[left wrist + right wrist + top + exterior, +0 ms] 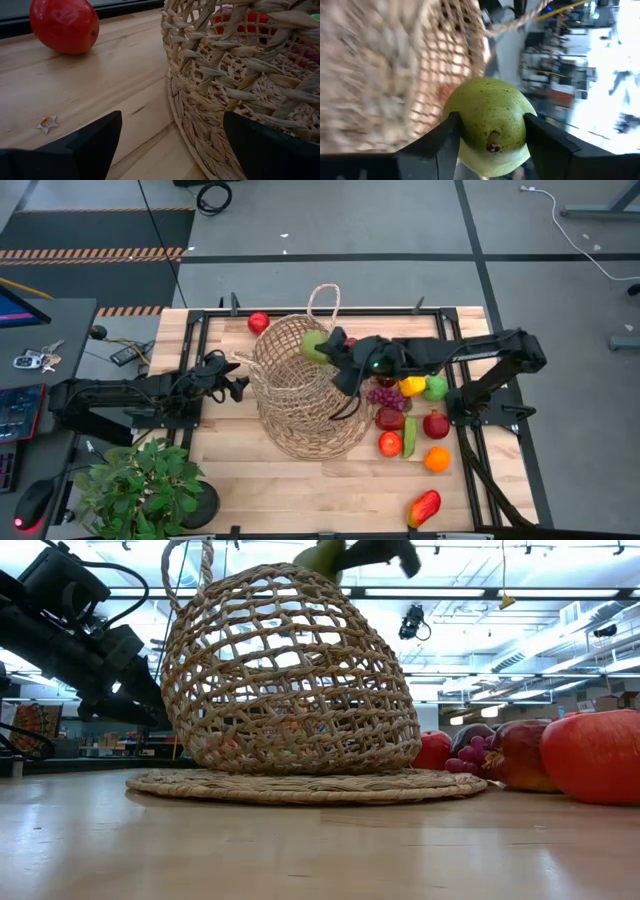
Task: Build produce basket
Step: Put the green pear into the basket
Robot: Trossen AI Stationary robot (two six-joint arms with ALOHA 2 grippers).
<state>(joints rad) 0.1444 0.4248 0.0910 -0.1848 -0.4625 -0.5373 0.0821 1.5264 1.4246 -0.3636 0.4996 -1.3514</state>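
The tan wicker basket (300, 395) stands upright on its round woven base (300, 785) in the middle of the table. My right gripper (328, 352) hovers over the basket's far rim, shut on a green fruit (315, 346). My left gripper (240, 387) waits open at the basket's left side, low down, with the base's edge (185, 125) between its fingers and no touch showing. A red apple (258, 322) lies at the far left. More produce lies right of the basket: purple grapes (385, 396), a yellow pepper (411, 386), an orange (437, 459) and a red-yellow mango (424, 507). My right gripper pinches the green fruit between its two fingers, one on each of two opposite sides (465, 125). The fruit's end with the brown dimple (493, 146) faces back toward the wrist. The fingers reach in from the table's right, slanting slightly down. The fruit hangs lifted clear above the basket's rim.
A leafy potted plant (140, 485) stands at the near left corner. Red fruits (436, 424) and green pieces (409, 436) crowd the table right of the basket. Bare wood shows in front of the basket (300, 490).
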